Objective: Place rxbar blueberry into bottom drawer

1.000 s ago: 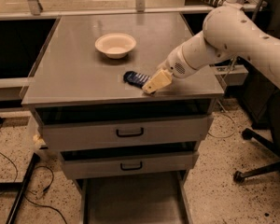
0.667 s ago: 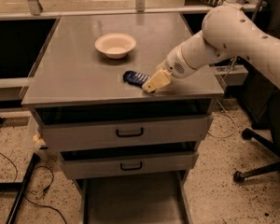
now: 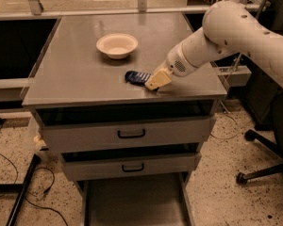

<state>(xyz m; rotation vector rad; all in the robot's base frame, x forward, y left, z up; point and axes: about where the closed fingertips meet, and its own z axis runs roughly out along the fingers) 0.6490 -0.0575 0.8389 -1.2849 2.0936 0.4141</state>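
The rxbar blueberry (image 3: 136, 76), a small flat dark blue bar, lies on the grey cabinet top (image 3: 80, 74) near its front edge. My gripper (image 3: 154, 81) reaches in from the right on a white arm, and its tan fingers (image 3: 159, 78) are down at the bar's right end, touching or nearly touching it. The bottom drawer (image 3: 134, 201) is pulled out below the two drawers with black handles; its flat grey floor shows.
A cream bowl (image 3: 117, 45) stands on the top behind the bar. The upper drawer (image 3: 127, 133) and middle drawer (image 3: 129, 166) are slightly open. An office chair base (image 3: 264, 168) stands at the right. Cables (image 3: 19, 178) lie on the floor at the left.
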